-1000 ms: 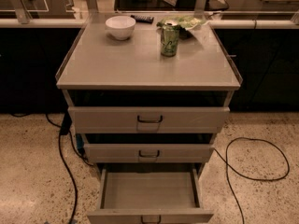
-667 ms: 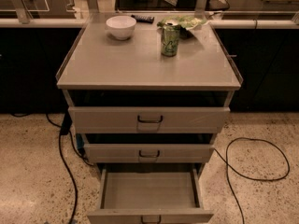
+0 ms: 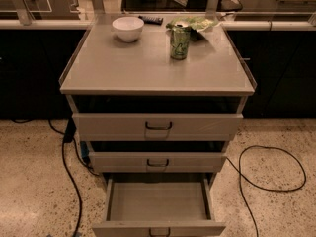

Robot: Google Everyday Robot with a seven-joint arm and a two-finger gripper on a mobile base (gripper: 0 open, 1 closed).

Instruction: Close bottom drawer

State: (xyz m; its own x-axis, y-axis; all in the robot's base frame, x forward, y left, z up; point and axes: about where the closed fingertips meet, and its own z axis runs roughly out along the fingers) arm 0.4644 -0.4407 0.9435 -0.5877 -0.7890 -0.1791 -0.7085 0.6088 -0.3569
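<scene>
The bottom drawer [image 3: 158,201] of the grey-beige cabinet is pulled far out, showing a wide, shallow, empty tray. Its slim front [image 3: 158,228] sits at the bottom edge of the camera view, with a small dark loop handle [image 3: 159,232] partly cut off. The middle drawer [image 3: 158,161] and the top drawer [image 3: 158,126] above it each stand slightly out. The gripper is not in view.
On the cabinet top [image 3: 148,68] stand a white bowl [image 3: 128,28], a green can [image 3: 179,41], a crumpled green bag [image 3: 196,23] and a dark remote [image 3: 150,19]. Black cables lie on the speckled floor at left [image 3: 66,167] and right [image 3: 269,169]. Dark cabinets run behind.
</scene>
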